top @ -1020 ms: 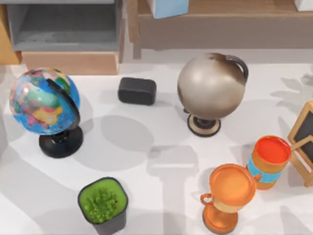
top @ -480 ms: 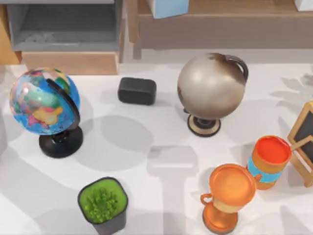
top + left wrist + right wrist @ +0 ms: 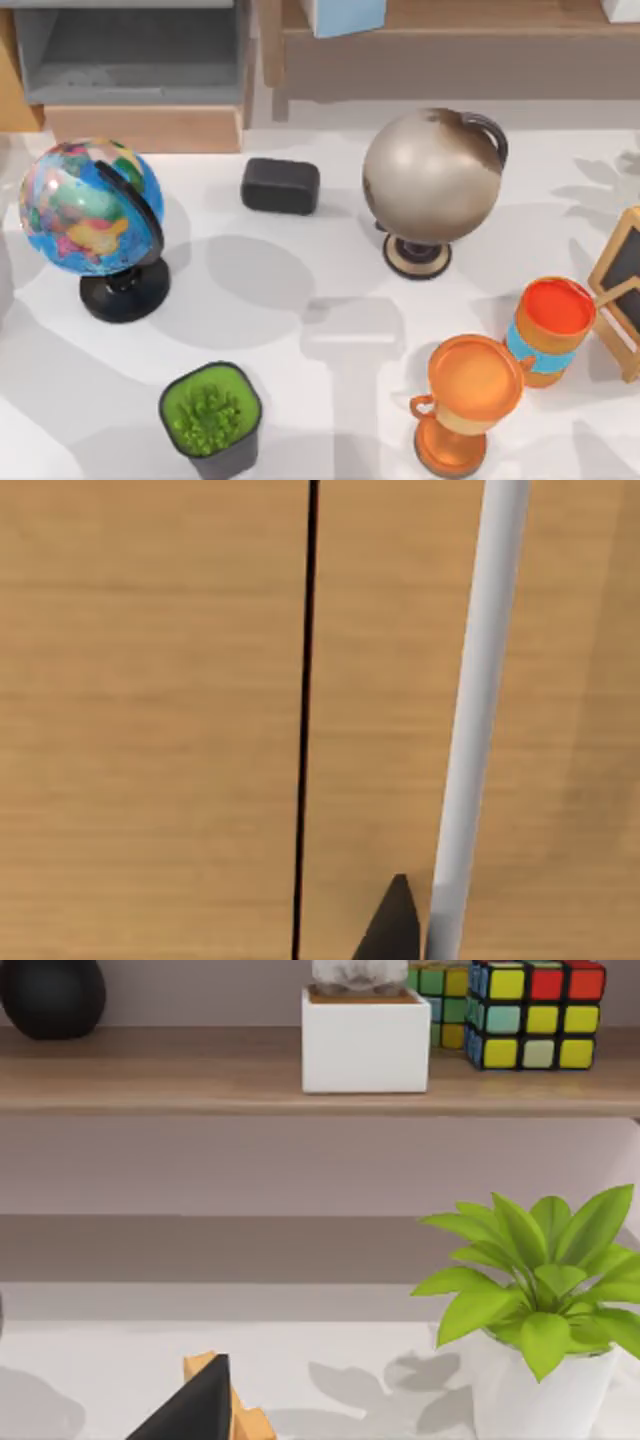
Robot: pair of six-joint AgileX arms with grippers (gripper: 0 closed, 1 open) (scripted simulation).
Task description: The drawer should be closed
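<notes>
Top view first: the drawer was a sliver of light wood at the far left edge, right beside the wide grey-lined compartment. On the white table stood a coloured globe at the left, a black block and a grey-brown globe mid-table. A green potted plant sat near the front, with an orange trophy and an orange cup to the right.

Left wrist view: the left gripper was hard up against a wood panel with a dark seam and a white bar; open or closed, I could not tell.

Right wrist view: the right gripper faced a shelf holding a puzzle cube, with a leafy plant below; its state could not be told either.
</notes>
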